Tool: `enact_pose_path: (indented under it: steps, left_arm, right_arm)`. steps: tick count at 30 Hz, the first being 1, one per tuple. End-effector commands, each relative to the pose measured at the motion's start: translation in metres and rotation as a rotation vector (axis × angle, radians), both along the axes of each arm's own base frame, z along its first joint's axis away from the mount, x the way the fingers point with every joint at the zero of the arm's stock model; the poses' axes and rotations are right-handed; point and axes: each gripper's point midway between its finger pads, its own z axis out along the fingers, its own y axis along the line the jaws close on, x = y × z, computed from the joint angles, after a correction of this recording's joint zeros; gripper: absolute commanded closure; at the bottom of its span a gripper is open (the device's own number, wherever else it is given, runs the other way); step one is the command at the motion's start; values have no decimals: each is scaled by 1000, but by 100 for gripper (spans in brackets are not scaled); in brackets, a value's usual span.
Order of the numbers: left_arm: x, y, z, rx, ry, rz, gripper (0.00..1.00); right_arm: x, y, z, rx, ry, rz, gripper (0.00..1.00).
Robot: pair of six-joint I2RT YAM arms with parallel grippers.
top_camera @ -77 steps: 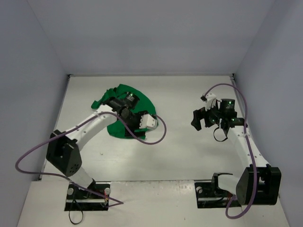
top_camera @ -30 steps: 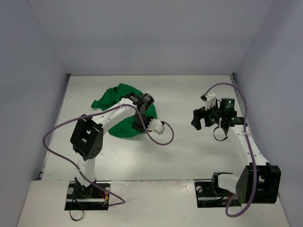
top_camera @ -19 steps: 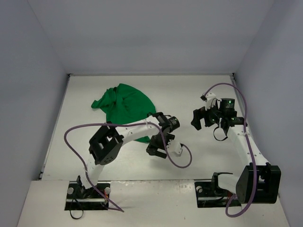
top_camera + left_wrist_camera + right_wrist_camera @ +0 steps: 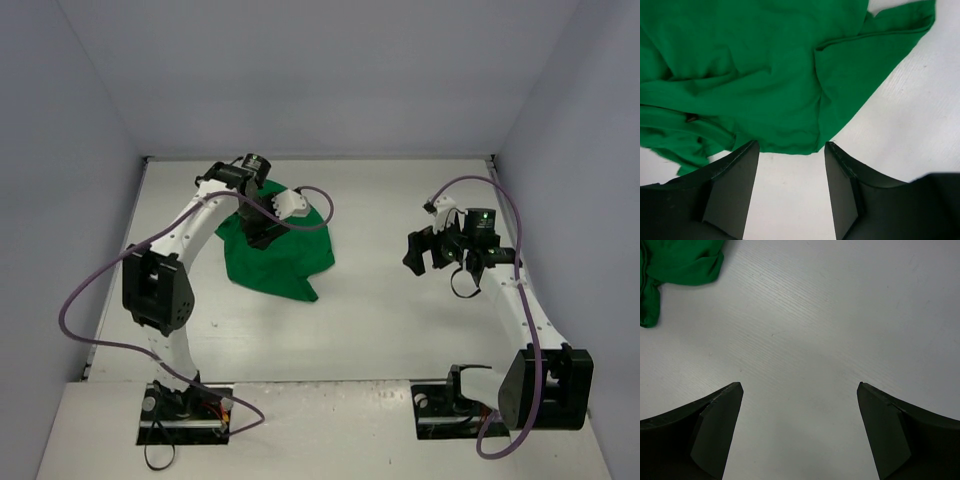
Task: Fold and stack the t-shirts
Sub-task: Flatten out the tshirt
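Observation:
The green t-shirt (image 4: pixel 285 258) lies crumpled and unfolded on the white table, left of centre. My left gripper (image 4: pixel 258 226) hangs over its far part, open and empty. In the left wrist view the t-shirt (image 4: pixel 765 75) fills the upper frame, and its hem ends just at the tips of my left gripper (image 4: pixel 792 145), with bare table between the fingers. My right gripper (image 4: pixel 420 250) is open and empty, held above bare table well to the right of the t-shirt. The right wrist view shows my right gripper (image 4: pixel 799 385) over bare table, with a bit of t-shirt (image 4: pixel 680 262) at top left.
Grey-blue walls (image 4: pixel 100 150) enclose the table on the left, back and right. Purple cables (image 4: pixel 95 290) loop from both arms. The arm bases (image 4: pixel 185 410) sit at the near edge.
My left arm has swung from the table's front middle back to the left, over the t-shirt. The t-shirt lies about where it was, with a corner pointing forward. The right arm has not moved.

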Motion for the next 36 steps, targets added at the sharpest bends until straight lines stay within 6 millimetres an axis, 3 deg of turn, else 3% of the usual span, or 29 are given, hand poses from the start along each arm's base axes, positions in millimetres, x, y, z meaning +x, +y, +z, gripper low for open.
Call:
enact_pose_path:
  steps: [1,4,9,14,19,25,31,36]
  left_arm:
    - [8,29,-30,46,88,55,50]
    - [12,63,-40,81,90,41,50]
    - [-9,103,-49,175,78,-115,49]
    - [-29,110,-57,178,100,-183,43]
    - [-29,73,-36,42,66,-161,42]
    - [-25,9,-10,-174,89,-142,42]
    - [-34,-38,-23,-280,235,-124,43]
    - [-34,-50,-41,-308,352,-48,44]
  right_arm:
    - [7,4,12,14,-40,11,4]
    - [7,3,13,8,-44,6,4]
    - [8,2,10,7,-35,3,4]
    - [9,2,7,8,-21,0,4]
    - [10,2,5,9,-14,1,4]
    - [10,2,3,7,-10,-2,4]
    - [10,1,4,1,-15,-5,4]
    - [10,1,5,0,-19,-3,4]
